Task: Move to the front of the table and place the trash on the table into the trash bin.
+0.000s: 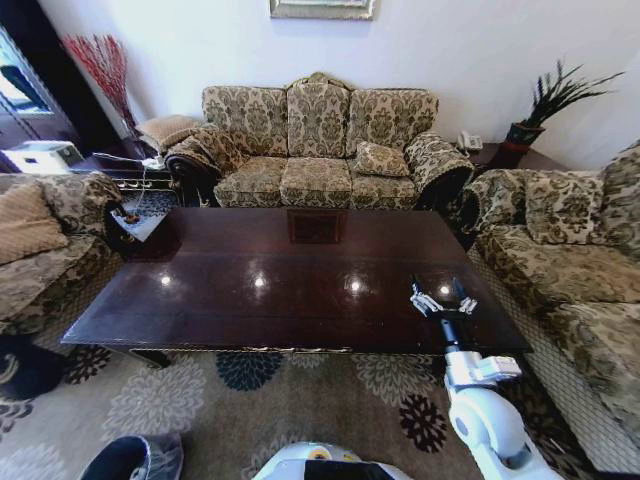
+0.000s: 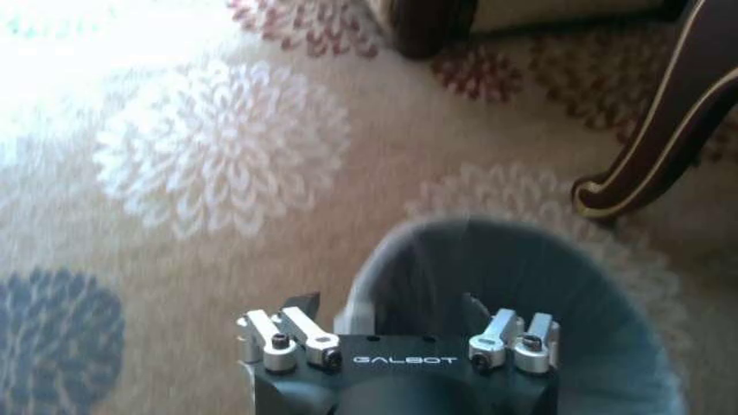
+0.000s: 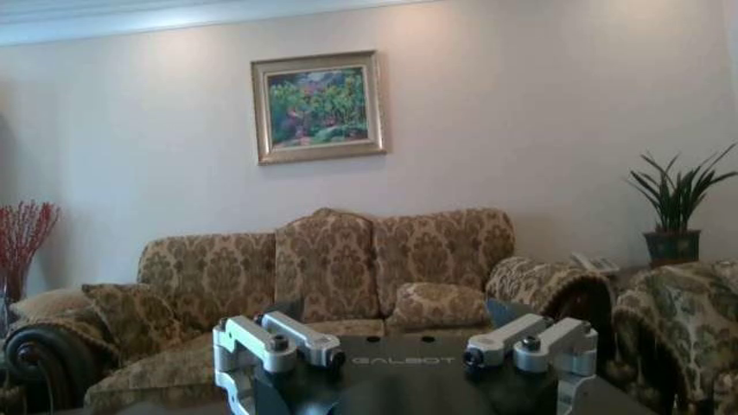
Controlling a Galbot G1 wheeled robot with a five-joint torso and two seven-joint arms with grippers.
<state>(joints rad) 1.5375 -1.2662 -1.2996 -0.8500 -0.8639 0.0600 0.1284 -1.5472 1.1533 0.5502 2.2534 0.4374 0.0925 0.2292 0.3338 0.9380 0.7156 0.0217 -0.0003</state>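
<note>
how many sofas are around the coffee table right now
3: one sofa behind the table, against the wall; one on the robot's right; one on its left. Any others nearer the robot would be hidden.

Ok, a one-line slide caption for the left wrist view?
Left gripper, fingers open, poised above the lined trash bin on floral carpet.

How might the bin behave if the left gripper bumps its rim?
The bin is small, on soft carpet, so it would probably tip or slide easily. Its thin liner looks floppy and would likely crumple. The left gripper hangs open above it.
</note>
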